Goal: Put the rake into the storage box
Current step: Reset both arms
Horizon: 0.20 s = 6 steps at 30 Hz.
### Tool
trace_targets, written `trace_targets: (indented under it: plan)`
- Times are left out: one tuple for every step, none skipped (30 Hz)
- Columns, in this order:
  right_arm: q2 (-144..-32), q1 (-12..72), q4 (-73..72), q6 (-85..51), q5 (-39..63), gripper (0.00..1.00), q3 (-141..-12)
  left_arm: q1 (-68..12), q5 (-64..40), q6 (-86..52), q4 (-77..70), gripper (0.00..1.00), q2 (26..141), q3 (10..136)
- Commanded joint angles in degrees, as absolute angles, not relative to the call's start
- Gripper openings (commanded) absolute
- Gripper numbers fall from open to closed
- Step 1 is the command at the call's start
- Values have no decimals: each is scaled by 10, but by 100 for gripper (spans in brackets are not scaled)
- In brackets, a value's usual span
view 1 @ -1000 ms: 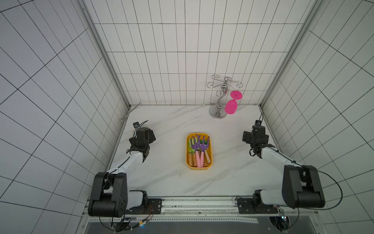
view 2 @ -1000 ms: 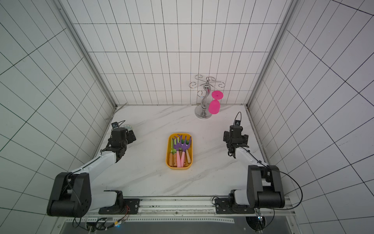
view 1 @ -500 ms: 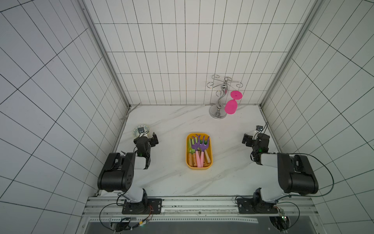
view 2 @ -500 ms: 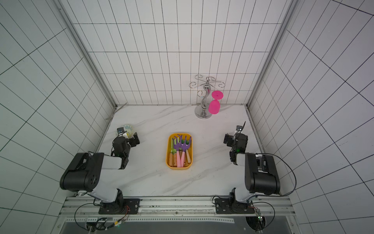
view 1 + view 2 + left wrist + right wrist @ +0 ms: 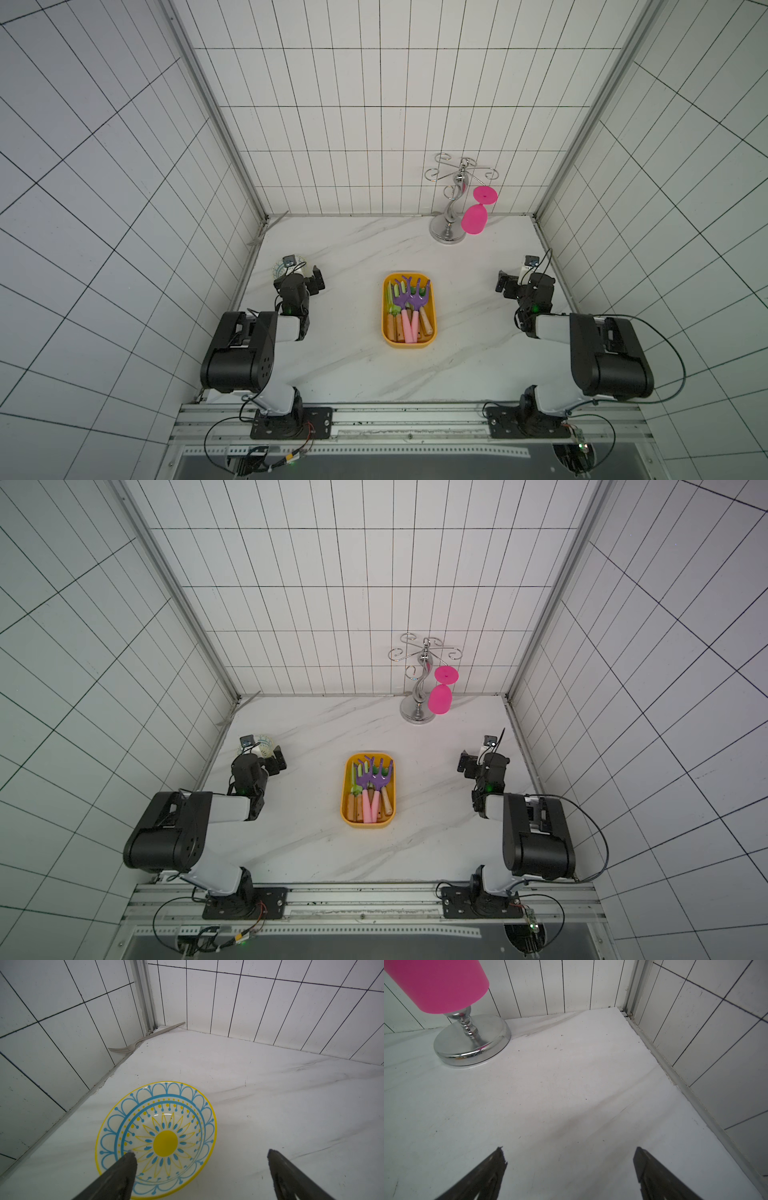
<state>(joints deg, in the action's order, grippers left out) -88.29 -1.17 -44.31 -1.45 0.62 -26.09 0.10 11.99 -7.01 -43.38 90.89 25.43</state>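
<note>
The storage box (image 5: 409,343) (image 5: 368,823) is a shallow yellow-orange tub in the middle of the marble table. Inside it lie two purple rakes (image 5: 409,297) (image 5: 372,776) with pink handles, beside green tools with wooden handles. My left gripper (image 5: 304,275) (image 5: 266,755) (image 5: 200,1153) hangs open and empty at the table's left side, low over a patterned bowl (image 5: 166,1142). At the right side my right gripper (image 5: 514,278) (image 5: 475,757) (image 5: 569,1150) is open over bare marble with nothing between its fingers. Both are well apart from the box.
A chrome glass stand (image 5: 448,230) (image 5: 471,1043) at the back right holds an upside-down pink glass (image 5: 473,219) (image 5: 436,985). A metal fork (image 5: 145,1040) leans in the far left corner. Tiled walls close in three sides.
Both arms' elbows have moved forward over the table, with the grippers hardly shifted at the table's sides. The box and its tools have not moved.
</note>
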Motion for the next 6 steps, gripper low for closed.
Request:
trace_targets:
  plan:
    - [-888,-17,-446,-10,11,99,-260,1,123,-66,-431,99,900,265]
    - [-888,-17,-446,-10,11,99,-260,1,123,-66,-430,99,899,265]
    - [-888,-17,-447,-11,10,99,-259,1,123,-66,-431,99,898,265]
    - [-887,-17,-450,-12,10,99,-257,1,123,-66,-431,99,898,264]
    - [-885,-17,-451,-12,10,99,-256,1,123,-66,-432,99,897,263]
    - [-882,-17,-457,-10,10,99,-252,0,124,-66,-432,99,898,263]
